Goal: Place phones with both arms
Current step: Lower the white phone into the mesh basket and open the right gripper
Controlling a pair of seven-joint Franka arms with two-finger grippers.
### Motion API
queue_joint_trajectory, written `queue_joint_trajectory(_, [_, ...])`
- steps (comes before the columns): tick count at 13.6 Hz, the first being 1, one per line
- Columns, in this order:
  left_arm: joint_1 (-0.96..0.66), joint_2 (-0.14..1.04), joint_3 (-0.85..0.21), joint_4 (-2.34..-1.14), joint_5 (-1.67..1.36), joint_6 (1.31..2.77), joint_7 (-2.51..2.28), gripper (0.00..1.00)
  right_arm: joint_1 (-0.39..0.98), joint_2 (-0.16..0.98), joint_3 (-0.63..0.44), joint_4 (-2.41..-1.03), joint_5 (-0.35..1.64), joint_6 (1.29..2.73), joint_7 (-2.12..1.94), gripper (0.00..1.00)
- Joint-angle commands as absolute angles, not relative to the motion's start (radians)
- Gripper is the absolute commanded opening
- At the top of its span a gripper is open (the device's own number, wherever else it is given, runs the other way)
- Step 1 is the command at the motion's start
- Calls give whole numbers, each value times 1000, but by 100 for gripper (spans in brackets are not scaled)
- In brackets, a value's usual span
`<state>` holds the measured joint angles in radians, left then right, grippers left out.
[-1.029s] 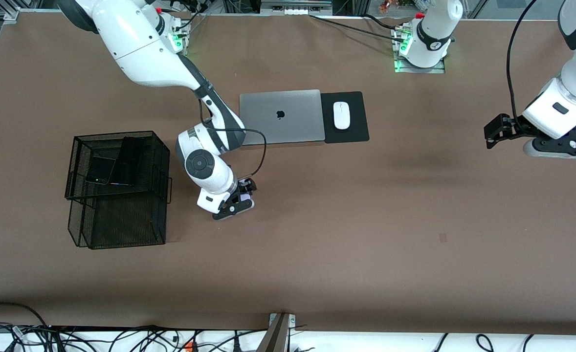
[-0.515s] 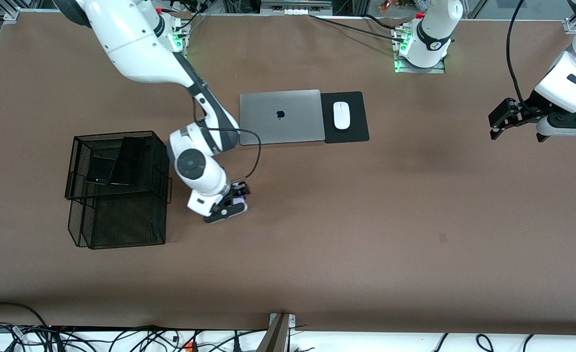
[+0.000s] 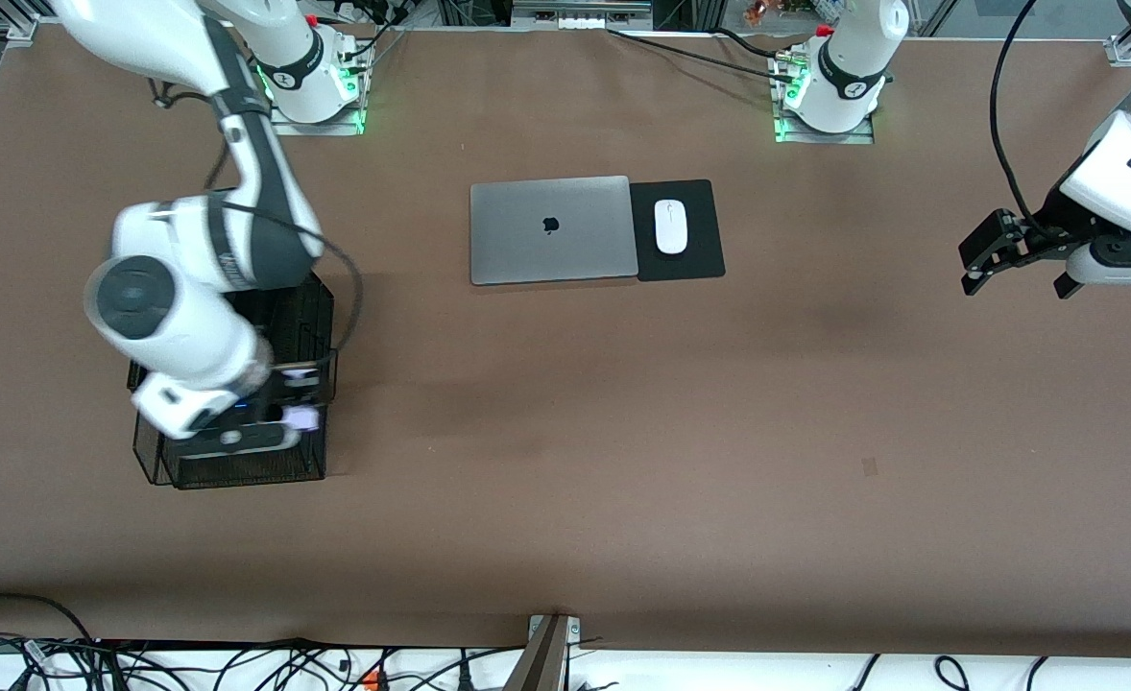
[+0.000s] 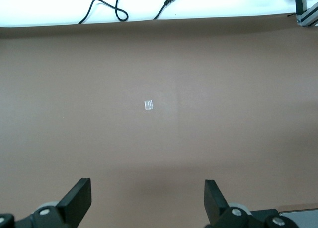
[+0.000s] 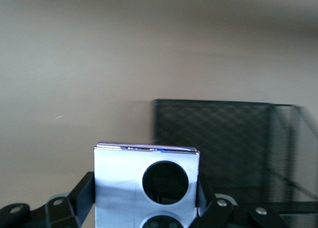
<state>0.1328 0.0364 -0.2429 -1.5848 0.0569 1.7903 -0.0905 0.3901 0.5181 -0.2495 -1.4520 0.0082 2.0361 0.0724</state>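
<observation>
My right gripper (image 3: 297,411) is shut on the square lavender phone (image 3: 302,418) and holds it in the air over the black mesh basket (image 3: 239,466), at the basket's edge toward the laptop. In the right wrist view the lavender phone (image 5: 119,188) sits between the fingers, its two black circles showing, with the basket (image 5: 213,138) just past it. The two black phones are hidden under the right arm. My left gripper (image 3: 983,254) is open and empty over bare table at the left arm's end; in the left wrist view its fingertips (image 4: 74,203) stand wide apart.
A closed silver laptop (image 3: 551,228) lies mid-table near the bases, with a white mouse (image 3: 670,226) on a black pad (image 3: 695,261) beside it. Cables run along the table edge nearest the front camera. A small pale mark (image 4: 148,105) is on the mat.
My right arm has swung with the lavender phone from the open table beside the basket to over the basket. My left gripper has lifted and shifted slightly.
</observation>
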Motion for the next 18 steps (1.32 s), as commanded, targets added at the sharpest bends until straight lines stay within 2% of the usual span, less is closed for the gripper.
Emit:
queue_joint_trajectory(1, [143,51,-250,-1548,38,1766,-57,100,329,561,-290,-1401,12,2036,5,0])
queue_joint_trajectory(3, [135,51,-250,-1548,44,1766,-58,100,263,606,-282,-1370,23,2052,-18,0])
queue_joint_trajectory(6, [135,51,-253,-1548,41,1743,-55,100,229,710,-281,-1275,90,2086,-21,0])
queue_joint_trajectory(8, [138,52,-253,-1554,34,1741,-54,100,224,748,-279,-1267,113,2152,-21,0])
queue_joint_trajectory(12, [91,22,-215,-1557,29,1729,-45,100,198,764,-279,-1290,288,2149,-26,0])
queue_joint_trajectory(14, [17,11,-140,-1555,31,1704,-12,100,196,765,-279,-1302,298,2106,-90,0])
queue_joint_trajectory(18, [23,25,-141,-1557,29,1691,-5,100,207,784,-279,-1345,295,2069,-115,0])
